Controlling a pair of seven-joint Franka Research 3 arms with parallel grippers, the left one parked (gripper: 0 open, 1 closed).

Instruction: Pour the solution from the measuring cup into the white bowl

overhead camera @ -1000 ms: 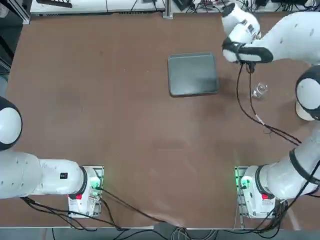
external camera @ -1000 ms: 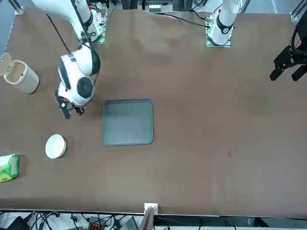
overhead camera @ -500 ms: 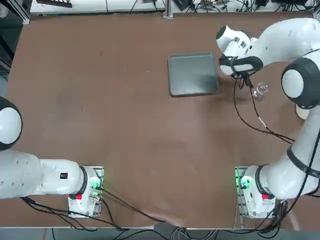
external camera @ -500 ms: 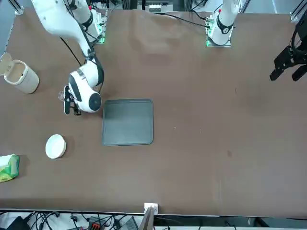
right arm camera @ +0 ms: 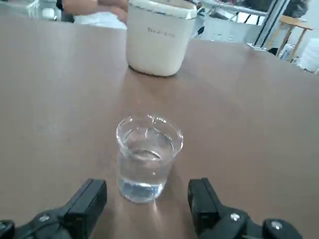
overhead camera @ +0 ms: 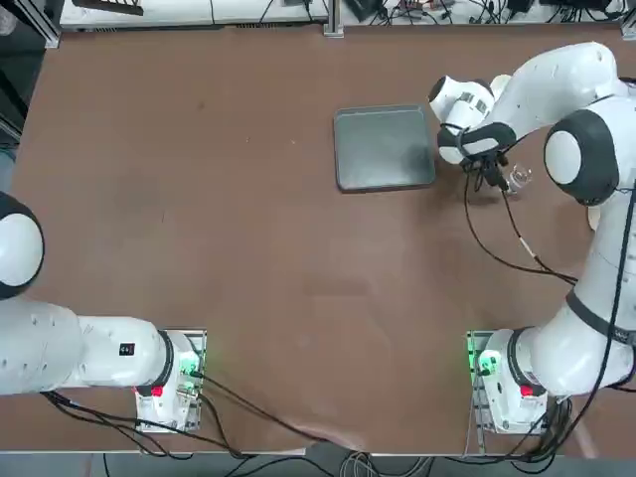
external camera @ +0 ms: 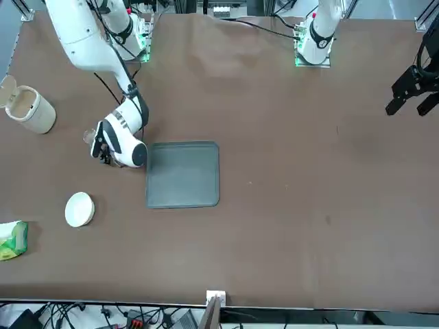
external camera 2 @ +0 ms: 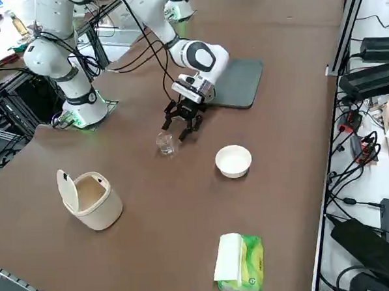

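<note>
Right wrist view: one measuring cup (right arm camera: 149,167), clear, part-filled with clear liquid, upright on the table (right arm camera: 60,114); probably light, stiff, slick and breakable; best taken gently by the side wall below the rim, kept level. My right gripper (right arm camera: 147,185), fingers spread wide, nothing between the pads, faces it. Top view: cup nearer the table's far edge than its robot-side edge, right of the grey tray (overhead camera: 385,147); my wrist is now beside it, where a second ago it was farther toward the far edge. Front view: cup partly clear beside the gripper, hidden behind it a second ago; white bowl (external camera: 79,209) unmoved, nearer the far edge. Right side view: gripper just beside the cup, lidded white vessel (external camera 2: 93,201) apart from both.
</note>
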